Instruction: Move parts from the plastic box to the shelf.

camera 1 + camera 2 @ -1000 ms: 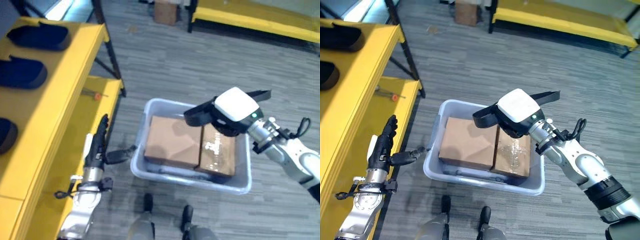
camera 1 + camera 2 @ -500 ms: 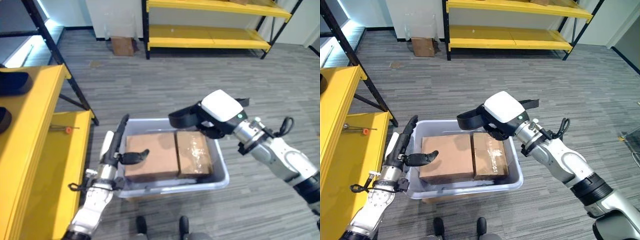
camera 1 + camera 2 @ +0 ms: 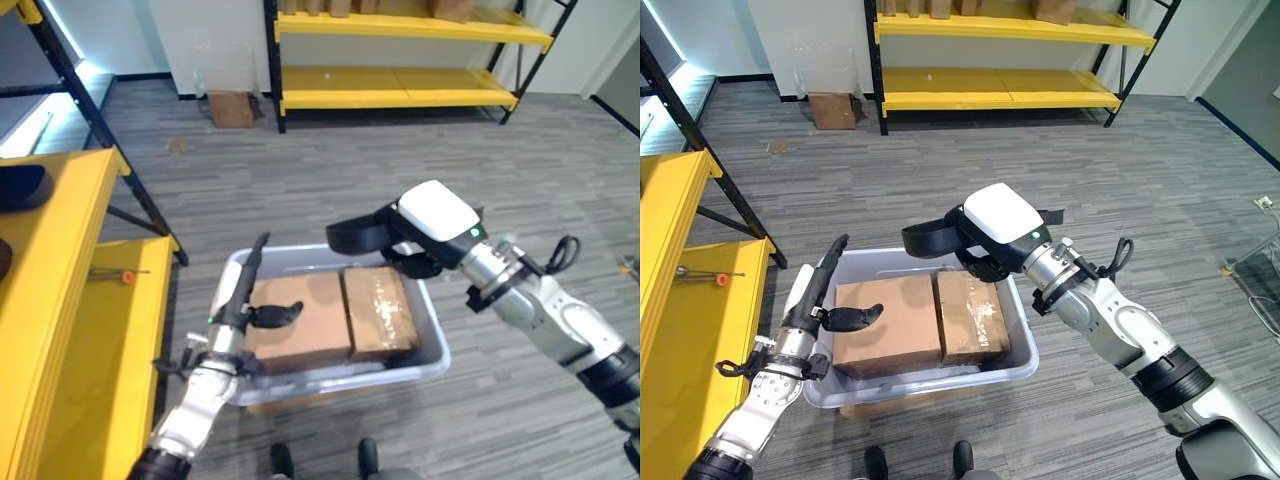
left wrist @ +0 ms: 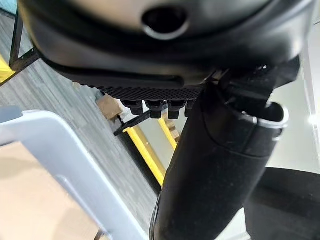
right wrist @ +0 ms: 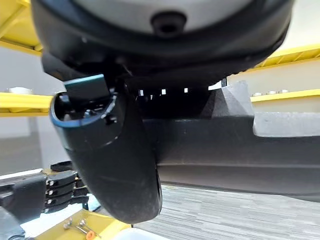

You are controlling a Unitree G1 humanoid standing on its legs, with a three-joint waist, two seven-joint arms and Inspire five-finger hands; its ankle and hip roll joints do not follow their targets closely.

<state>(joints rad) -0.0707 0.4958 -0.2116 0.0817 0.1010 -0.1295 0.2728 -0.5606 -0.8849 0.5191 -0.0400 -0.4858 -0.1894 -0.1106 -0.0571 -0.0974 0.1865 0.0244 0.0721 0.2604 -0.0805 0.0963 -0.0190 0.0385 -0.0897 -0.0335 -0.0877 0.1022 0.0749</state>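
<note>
Reaching in at the near left rim of the plastic box [image 3: 1025,352] with the left hand [image 3: 812,296], fingers straight and pointing up along the wall, thumb jutting sideways over the larger cardboard box [image 3: 885,322], gripping nothing; whether the thumb tip is touching the cardboard is not clear. Lying side by side in the plastic box, the larger cardboard box and a smaller taped cardboard box [image 3: 970,314], touching along one edge and both still inside the tub on the grey floor [image 3: 1160,180]. Hovering over the far right corner of the plastic box with the right hand [image 3: 970,232], fingers closed around a black part that sticks out toward the left above the far rim, white cover on top of the hand. Standing at the left, the yellow shelf [image 3: 680,330] with a small red-tipped tool [image 3: 702,277] lying on its lower board. Standing farther off, a second yellow rack [image 3: 990,85] and a brown carton [image 3: 826,109] on the floor beside it. Having closed in since half a second ago, the left hand, with the whole view shifted as the head turned.
</note>
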